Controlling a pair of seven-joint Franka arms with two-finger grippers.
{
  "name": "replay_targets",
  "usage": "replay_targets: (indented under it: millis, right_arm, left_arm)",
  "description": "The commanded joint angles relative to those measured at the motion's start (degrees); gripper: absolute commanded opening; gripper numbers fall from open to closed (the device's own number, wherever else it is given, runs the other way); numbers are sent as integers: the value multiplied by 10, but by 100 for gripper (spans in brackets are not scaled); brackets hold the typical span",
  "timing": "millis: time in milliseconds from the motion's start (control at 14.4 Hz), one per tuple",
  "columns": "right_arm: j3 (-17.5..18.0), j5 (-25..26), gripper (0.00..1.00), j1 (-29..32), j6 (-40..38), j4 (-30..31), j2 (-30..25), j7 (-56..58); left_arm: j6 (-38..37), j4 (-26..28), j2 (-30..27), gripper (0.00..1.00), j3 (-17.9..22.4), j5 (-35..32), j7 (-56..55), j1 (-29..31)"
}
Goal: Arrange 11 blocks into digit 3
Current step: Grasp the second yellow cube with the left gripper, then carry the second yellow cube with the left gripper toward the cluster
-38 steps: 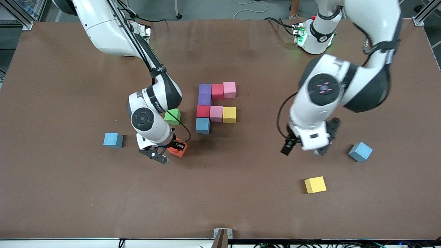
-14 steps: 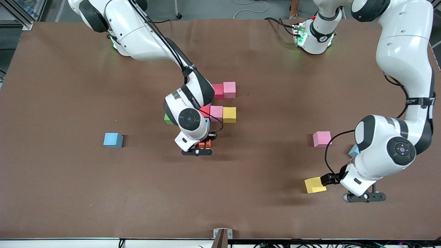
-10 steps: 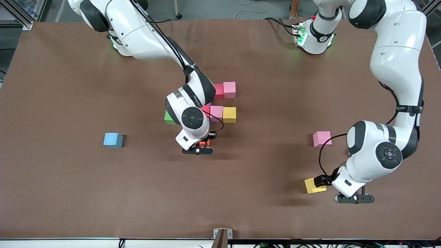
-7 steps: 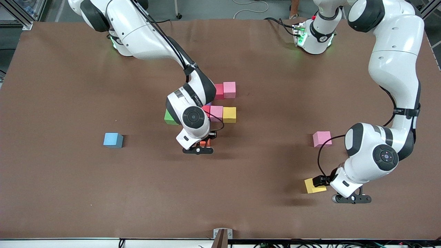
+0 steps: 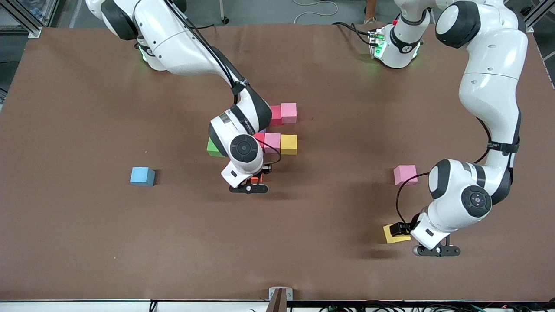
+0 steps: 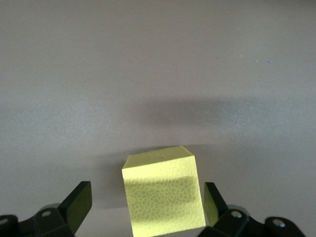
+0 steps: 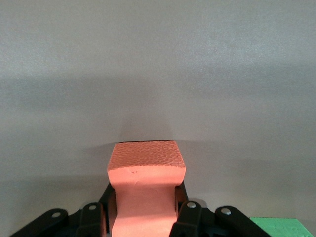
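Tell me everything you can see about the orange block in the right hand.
The orange block is a small matte cube with a fine pebbled, foam-like surface. The right hand is shut on it, its fingers pressing two facing sides so that they dent inward. Seen from the front, most of it is hidden under the hand; it is near the blocks at the table's middle, close to the green cube.
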State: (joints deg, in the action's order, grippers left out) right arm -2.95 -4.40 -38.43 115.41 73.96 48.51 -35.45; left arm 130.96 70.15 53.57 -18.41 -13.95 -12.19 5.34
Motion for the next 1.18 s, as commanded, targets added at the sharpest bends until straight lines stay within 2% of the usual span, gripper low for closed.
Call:
replay_targets:
  millis: [0,417,626,695,904,1043,1112]
  right_arm:
    - [-4,7,0,-8,-9,-8,2,-12]
    - [-4,9,0,-8,-1,-8,4,-16]
    - [-4,16,0,-8,8,-8,4,-17]
    - [-4,16,0,-8,10,-8,4,-17]
    - [-4,16,0,-8,15,-6,6,-18]
    - [-4,17,0,-8,15,-5,5,-17]
    - [-4,19,0,-8,14,-5,5,-17]
  left_arm:
    - [17,-18,14,100,7,-1,-1,-14]
    - [35,-18,29,99,7,-1,-16,-15]
    - [31,-15,36,90,7,-1,-47,-19]
    - [28,-13,33,84,7,2,-47,-17]
    - [7,-8,28,53,7,9,-58,-16]
    - [-24,-5,9,35,6,11,-103,-18]
    - [-47,-5,-2,30,1,10,-139,-20]
